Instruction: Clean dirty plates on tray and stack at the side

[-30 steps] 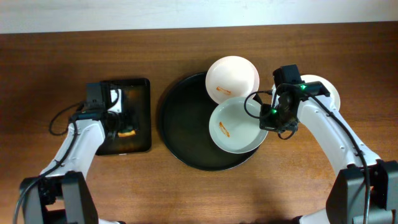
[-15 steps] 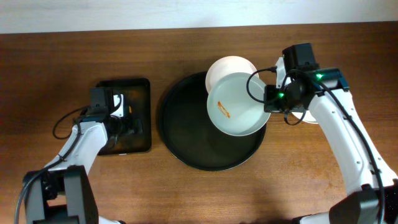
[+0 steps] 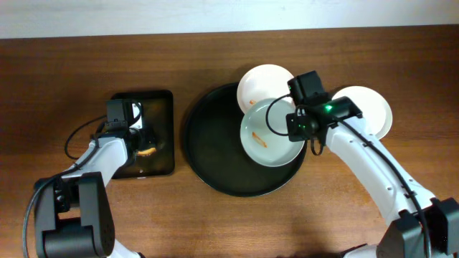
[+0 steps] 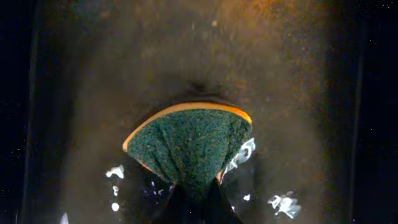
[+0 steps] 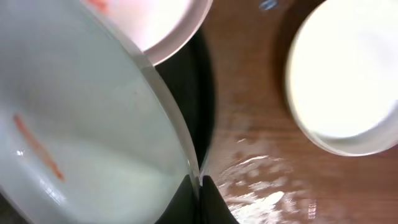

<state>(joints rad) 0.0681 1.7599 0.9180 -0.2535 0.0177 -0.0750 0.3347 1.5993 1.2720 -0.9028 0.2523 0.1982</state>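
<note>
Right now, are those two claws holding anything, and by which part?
Yes. The left gripper pinches a green sponge by its near edge. The right gripper pinches the grey-green plate by its rim.

table point(image 3: 215, 222): brown wood (glossy grain) | far edge: pale strip point(image 3: 143, 18) | light: even

Smooth white links, black joint housings and thin black cables point(image 3: 75, 136) form the left arm point(image 3: 102, 155) and right arm point(image 3: 373, 161), with dark tapered left tool point(image 4: 196, 200) and right tool point(image 5: 200, 190) and a green wrist light point(image 3: 328, 109).
</note>
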